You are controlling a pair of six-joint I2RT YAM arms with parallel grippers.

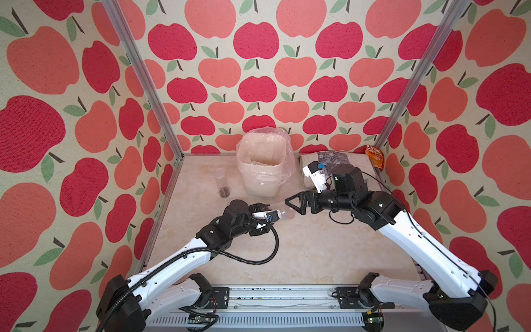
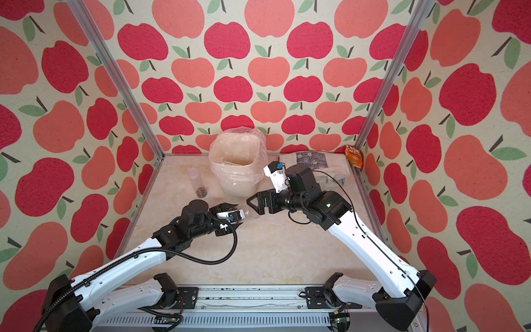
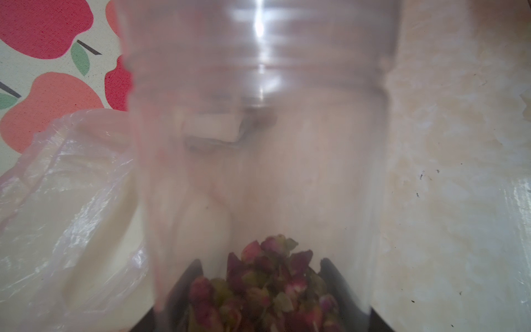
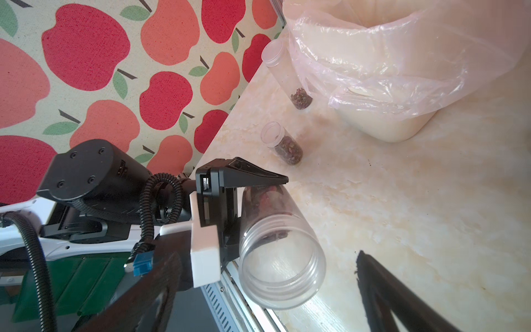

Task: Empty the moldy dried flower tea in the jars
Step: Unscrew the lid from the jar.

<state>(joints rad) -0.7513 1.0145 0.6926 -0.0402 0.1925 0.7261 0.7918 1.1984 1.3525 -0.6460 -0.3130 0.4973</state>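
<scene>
Marble-look table (image 1: pixel 301 253) under apple wallpaper (image 1: pixel 258 86) in both top views, and the bin (image 1: pixel 261 191) sat at twelve o'clock. Left gripper (image 1: pixel 266 212) was clamped on the held jar (image 1: pixel 287 212), which lay roughly on its side mid-table, mouth toward three o'clock. Right gripper (image 1: pixel 290 204) stood wide and empty, right at that mouth. A second jar (image 1: pixel 221 184), capped, stood at ten o'clock of the bin, tea (image 1: pixel 224 191) in its bottom.

Left wrist view: down the clear wall, tea (image 3: pixel 258 284) was heaped at the base between the dark fingers (image 3: pixel 339 284).

Right wrist view: the held jar's mouth still had its clear lid on, and a third jar (image 4: pixel 283 145) stood on the table near the second.

So the pour had to wait; uncapping was the step in hand. Next call: close the right gripper on the lid and unscrew it.
</scene>
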